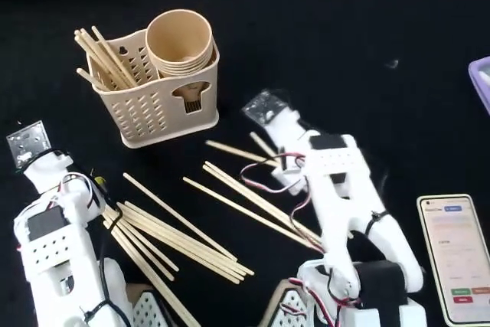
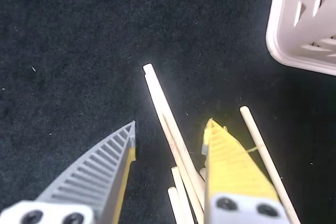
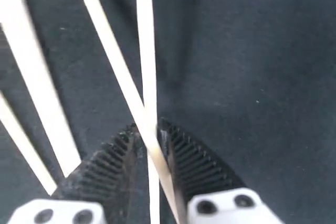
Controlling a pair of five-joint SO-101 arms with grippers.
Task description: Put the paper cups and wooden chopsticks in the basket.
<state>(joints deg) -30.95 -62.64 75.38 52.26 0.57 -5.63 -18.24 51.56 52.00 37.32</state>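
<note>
The basket (image 1: 157, 112) stands at the far left of the table (image 1: 367, 51) and has two compartments: the left one holds a leaning bunch of wooden chopsticks (image 1: 103, 59), the right one a nested stack of paper cups (image 1: 180, 40). Many loose chopsticks (image 1: 180, 239) lie scattered on the table in front of the basket. The left gripper (image 2: 170, 124) hangs low over some of them, fingers spread to either side. The right gripper (image 3: 149, 129) has its fingers pinching two of them where they cross
</note>
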